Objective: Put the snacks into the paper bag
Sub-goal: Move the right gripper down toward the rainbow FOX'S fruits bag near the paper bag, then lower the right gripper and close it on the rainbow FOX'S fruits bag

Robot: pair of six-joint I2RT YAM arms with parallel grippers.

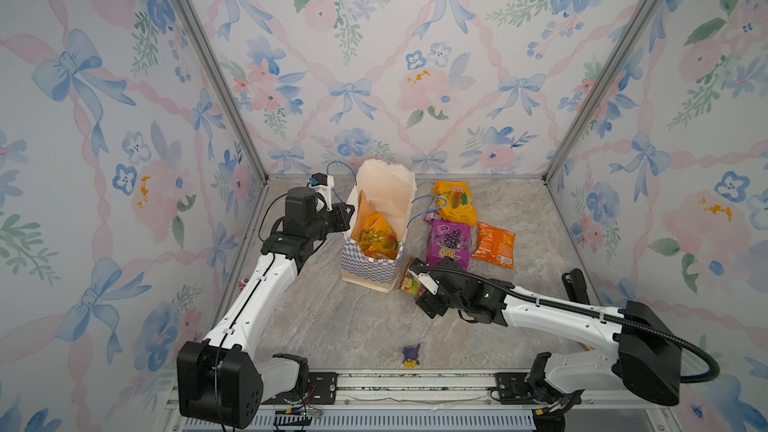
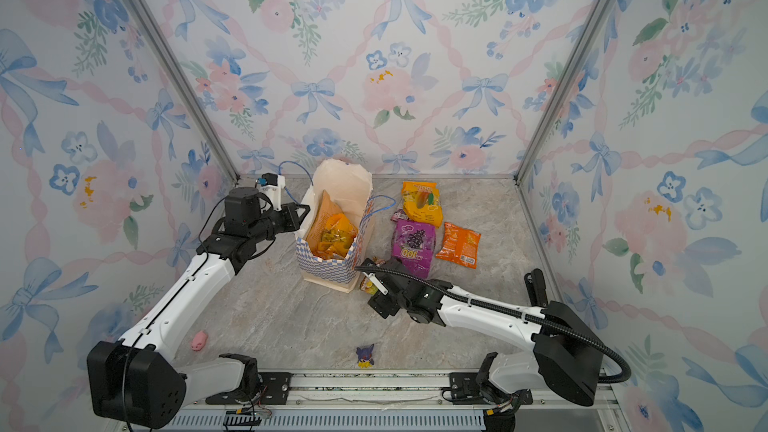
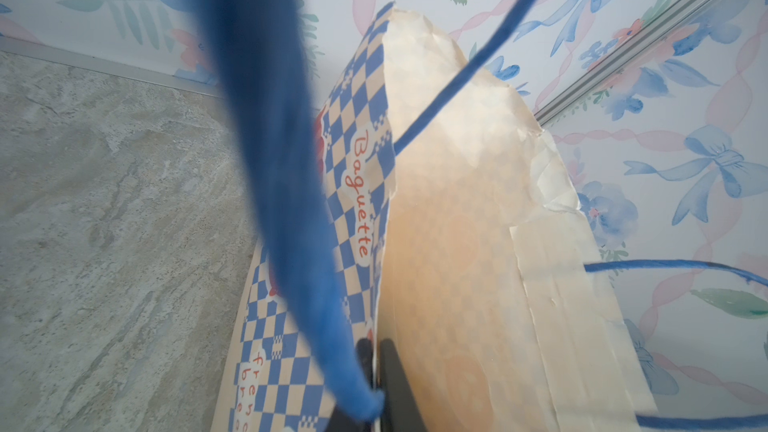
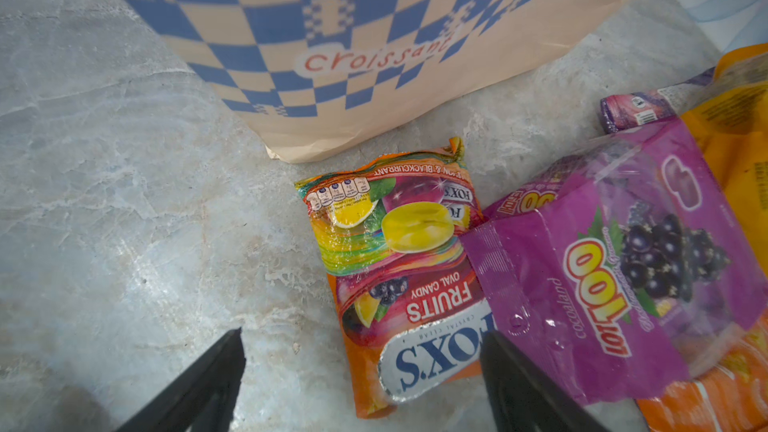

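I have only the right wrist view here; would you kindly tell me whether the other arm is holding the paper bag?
Observer: Yes. The left gripper is shut on one wall of the paper bag, near its top edge.
Operator: Thank you. Is anything inside the bag?
Observer: Yes. Both top views show at least one yellow-orange packet lying inside it.
Operator: Is anything lying nearer the front of the table?
Observer: Yes. A small purple-and-yellow figurine stands near the front edge, well apart from the bag.
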